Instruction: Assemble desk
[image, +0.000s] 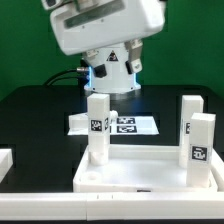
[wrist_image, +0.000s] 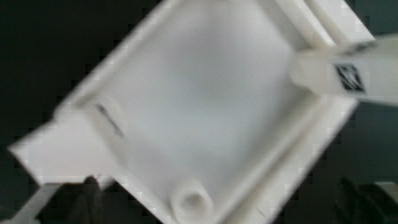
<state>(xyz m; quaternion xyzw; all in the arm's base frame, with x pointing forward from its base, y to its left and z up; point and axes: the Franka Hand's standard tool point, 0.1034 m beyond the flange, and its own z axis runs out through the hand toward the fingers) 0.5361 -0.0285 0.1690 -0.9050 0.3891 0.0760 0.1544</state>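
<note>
Desk panel (image: 140, 170) lies flat on the black table (image: 30, 115), rim up, near the front edge in the exterior view. Three legs stand upright on or at it: one leg (image: 97, 128) at the panel's corner on the exterior view's left, tag facing the camera; a second leg (image: 200, 148) at the corner on the exterior view's right, also tagged; a third leg (image: 188, 116) just behind that one, near the panel's far edge. Whether any is seated in its socket, can't tell.

Behind the panel, flat on the table, is the marker board (image: 135, 125), betw. the panel and the arm's base (image: 110, 75).

Wrist view: panel (wrist_image: 205, 110) fills most of the pic, seen at a slant, rim and a round corner socket (wrist_image: 191, 203) visible. A blurred leg (wrist_image: 347, 72) shows at the panel's far edge.

Gripper (wrist_image: 210, 208) hangs above the panel, well apart from it, approx. over the socket corner. Fingertips (wrist_image: 63, 203) are dark, at the pic's edge, spread wide, nothing betw. them. In the exterior view the gripper itself is in frame at the top centre, its fingers in front of the arm's base.
</note>
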